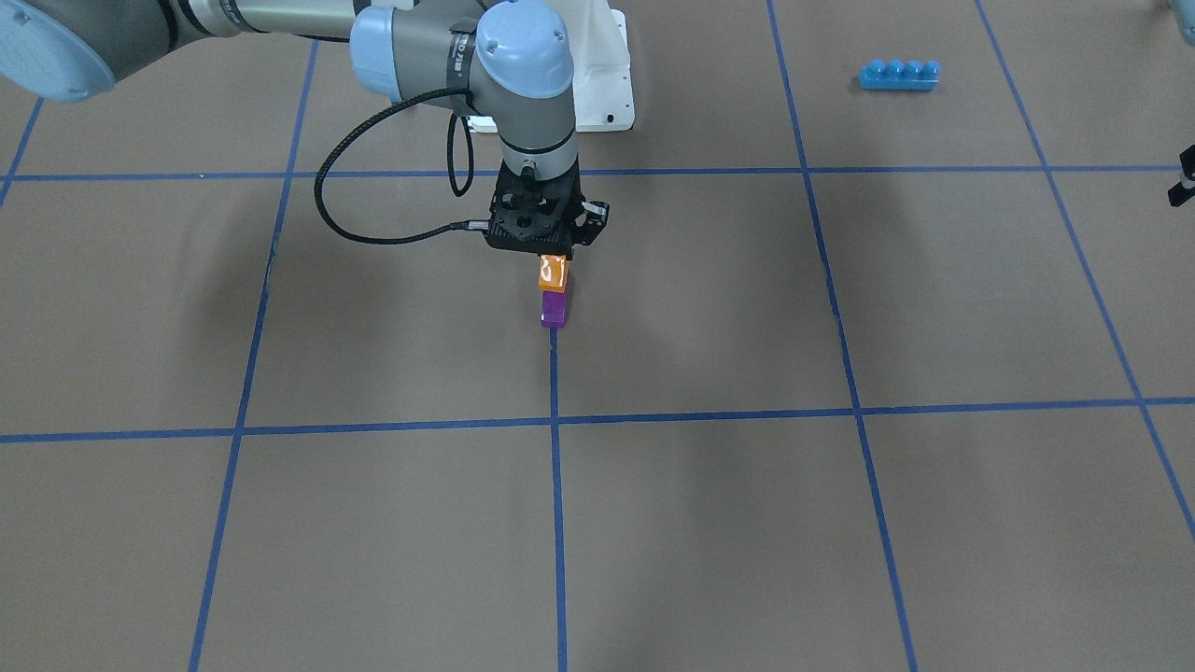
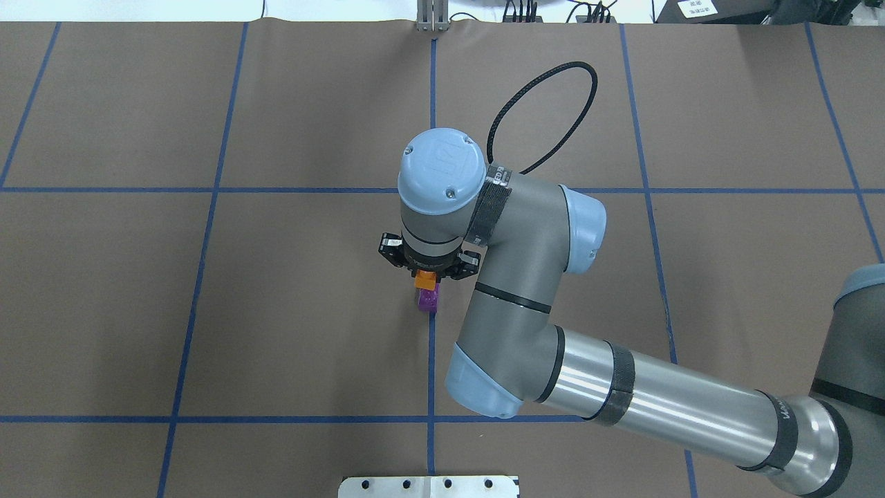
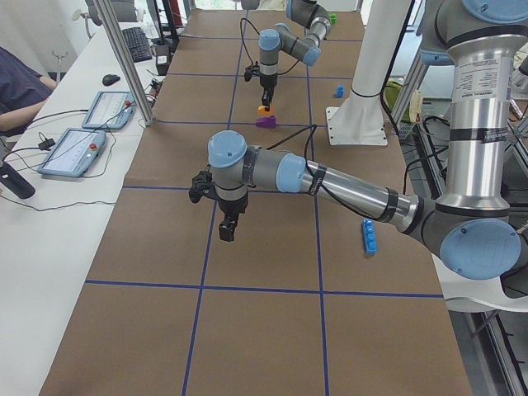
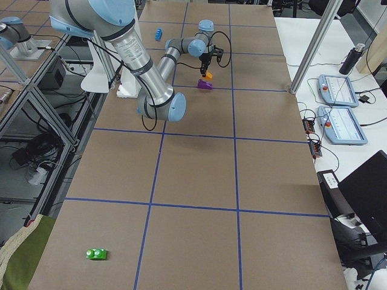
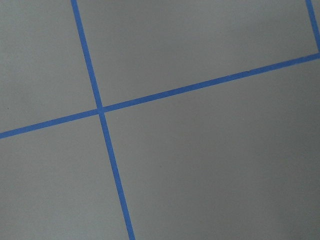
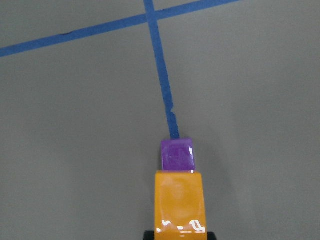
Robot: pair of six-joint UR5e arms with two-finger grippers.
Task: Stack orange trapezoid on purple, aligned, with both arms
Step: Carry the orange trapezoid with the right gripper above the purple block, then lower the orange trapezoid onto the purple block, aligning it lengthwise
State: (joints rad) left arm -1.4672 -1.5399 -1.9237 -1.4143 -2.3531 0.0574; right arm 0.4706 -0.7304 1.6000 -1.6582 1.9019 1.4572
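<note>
Exterior front-facing, center: the right gripper (image 1: 552, 256) is pinching the orange trapezoid (image 1: 553, 274) just over the purple block (image 1: 553, 309); seating is remaining.

Robotics lab prob., blue-taped grid table (image 2: 311, 104), teach pendants (image 4: 342, 125), alu. posts (image 4: 315, 45)

Right arm (image 2: 643, 398): matt grey joint housings, polished silver tube, light-blue rounded joint caps (image 2: 442, 166) with small screws and embossed logo. Black bands ring tube ends; black strap (image 2: 489, 207) wraps wrist housing. Black braided cable (image 2: 574, 64) runs off wrist. Right gripper (image 1: 551, 252): black, boxy, bolt holes on face. Left arm (image 3: 346, 186): same grey, silver, blue; white printed label (image 3: 483, 82) on silver column. Left gripper (image 3: 226, 233): black, slim fingers. White pedestal (image 3: 363, 91), flat foot plate.
</note>
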